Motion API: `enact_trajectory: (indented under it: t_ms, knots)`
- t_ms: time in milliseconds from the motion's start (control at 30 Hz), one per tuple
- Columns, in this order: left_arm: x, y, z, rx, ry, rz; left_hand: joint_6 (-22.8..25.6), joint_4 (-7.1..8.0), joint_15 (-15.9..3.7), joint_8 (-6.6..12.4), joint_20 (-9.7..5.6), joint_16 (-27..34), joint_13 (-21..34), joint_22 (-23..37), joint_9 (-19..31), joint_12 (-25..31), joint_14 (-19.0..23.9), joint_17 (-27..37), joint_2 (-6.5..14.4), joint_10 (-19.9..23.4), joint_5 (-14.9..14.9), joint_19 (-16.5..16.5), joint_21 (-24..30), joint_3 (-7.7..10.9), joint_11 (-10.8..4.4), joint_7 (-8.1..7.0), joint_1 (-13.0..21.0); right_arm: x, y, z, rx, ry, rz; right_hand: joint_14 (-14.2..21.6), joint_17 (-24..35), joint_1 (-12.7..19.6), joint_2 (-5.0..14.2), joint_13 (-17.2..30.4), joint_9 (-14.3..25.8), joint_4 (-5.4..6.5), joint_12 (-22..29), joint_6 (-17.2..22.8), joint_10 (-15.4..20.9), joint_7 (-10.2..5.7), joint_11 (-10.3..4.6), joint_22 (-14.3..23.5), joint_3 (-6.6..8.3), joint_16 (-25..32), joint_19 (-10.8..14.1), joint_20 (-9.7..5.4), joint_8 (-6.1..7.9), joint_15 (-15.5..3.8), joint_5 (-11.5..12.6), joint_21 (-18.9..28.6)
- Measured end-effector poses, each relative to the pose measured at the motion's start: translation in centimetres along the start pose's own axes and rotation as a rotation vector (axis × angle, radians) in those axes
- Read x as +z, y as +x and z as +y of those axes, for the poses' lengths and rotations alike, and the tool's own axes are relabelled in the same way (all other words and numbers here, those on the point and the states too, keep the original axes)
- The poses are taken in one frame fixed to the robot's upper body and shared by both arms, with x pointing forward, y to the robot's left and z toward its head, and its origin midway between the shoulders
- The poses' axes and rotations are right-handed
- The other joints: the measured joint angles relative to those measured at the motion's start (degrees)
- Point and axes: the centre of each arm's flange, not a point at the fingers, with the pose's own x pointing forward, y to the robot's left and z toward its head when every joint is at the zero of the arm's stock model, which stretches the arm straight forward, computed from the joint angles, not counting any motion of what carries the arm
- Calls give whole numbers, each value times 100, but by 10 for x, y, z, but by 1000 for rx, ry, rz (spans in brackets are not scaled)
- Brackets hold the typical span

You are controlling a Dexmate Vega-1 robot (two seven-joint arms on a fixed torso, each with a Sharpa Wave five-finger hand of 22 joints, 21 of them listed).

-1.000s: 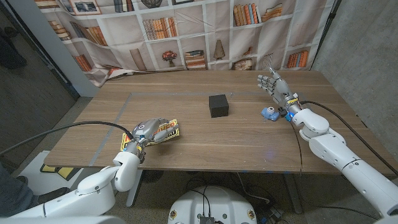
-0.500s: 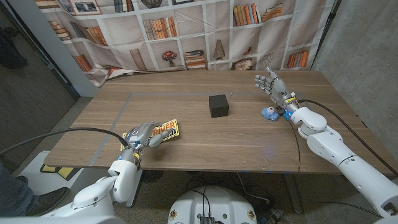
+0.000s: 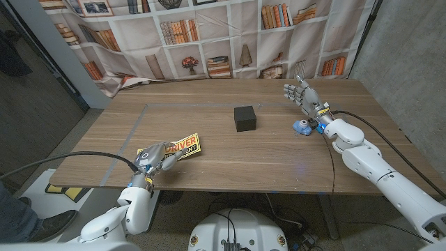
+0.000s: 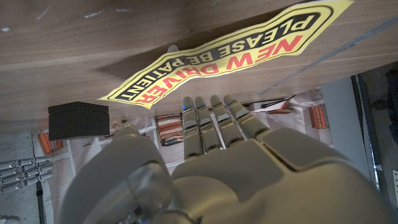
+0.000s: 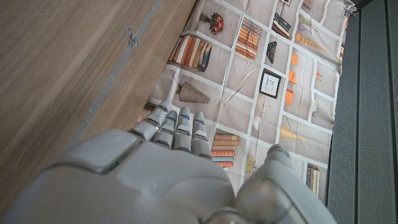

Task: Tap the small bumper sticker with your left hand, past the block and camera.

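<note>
Your left hand (image 3: 155, 161) sits at the near counter (image 3: 279, 167) edge, fingers together, empty, just above part of the yellow bumper sticker (image 3: 180, 147). Tap pending: press down.

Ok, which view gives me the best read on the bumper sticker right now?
The left wrist view: the bumper sticker runs across the upper part of the frame, its text "NEW DRIVER PLEASE BE PATIENT" readable though turned, just under the left hand. The head view shows it small but in place near the table's front edge, partly under the left hand. The right wrist view offers nothing of it.
</note>
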Motion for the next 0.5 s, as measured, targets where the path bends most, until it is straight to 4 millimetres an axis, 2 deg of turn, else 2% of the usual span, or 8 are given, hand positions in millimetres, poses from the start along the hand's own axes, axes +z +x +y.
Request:
enact_trajectory:
  t_ms: [100, 500]
  knots:
    - [1, 2, -3, -19, 0, -9, -78, 0, -18, -37, 0, 0, 2, 0, 0, -41, -50, 0, -20, -101, 0, -61, -5, 0, -19, -53, 20, 0, 0, 0, -1, 0, 1, 0, 0, 0, 0, 0, 0, 0, 0, 0, 0, 0, 0, 0, 0, 0, 0, 0, 0, 0, 0, 0]
    - [9, 9, -14, -74, -19, -50, -181, 0, 3, -92, 0, 0, 2, 0, -1, -64, -146, 0, -45, -183, 0, -122, -5, 0, 1, -49, 44, 0, 0, 1, -12, -4, 11, 0, 0, 23, 23, 0, 0, 0, 0, 0, 0, 0, 0, 0, 0, 0, -1, 1, 0, 0, 0, -23]
